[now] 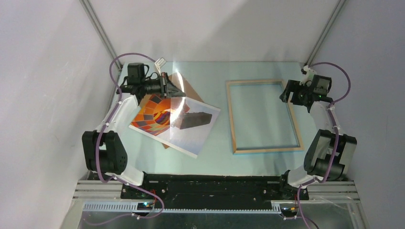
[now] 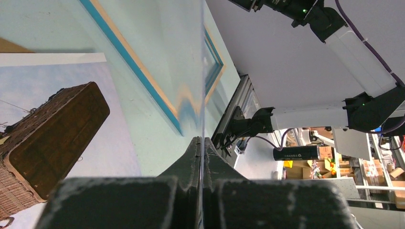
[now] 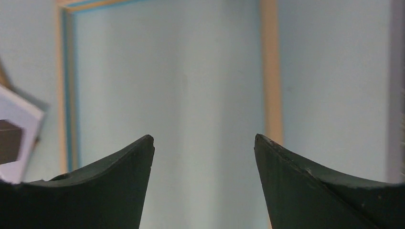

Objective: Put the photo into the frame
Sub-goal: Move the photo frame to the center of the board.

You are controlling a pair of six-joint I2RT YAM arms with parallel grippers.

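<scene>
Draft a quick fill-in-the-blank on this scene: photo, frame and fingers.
1. In the top view, the rectangular paper hot-air-balloon photo lies to the ____ of the thin rectangular light-wood frame.
2. The left arm's fingers are ____ on a thin clear sheet.
3. The right arm's fingers stand ____, holding nothing.
Missing: left; shut; open.

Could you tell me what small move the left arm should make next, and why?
Probably carry the clear pane sideways toward the frame. The left gripper is shut on the pane's edge, holding it over the photo; the frame lies empty, wood side up, and the right gripper hangs open near its right rail.
</scene>
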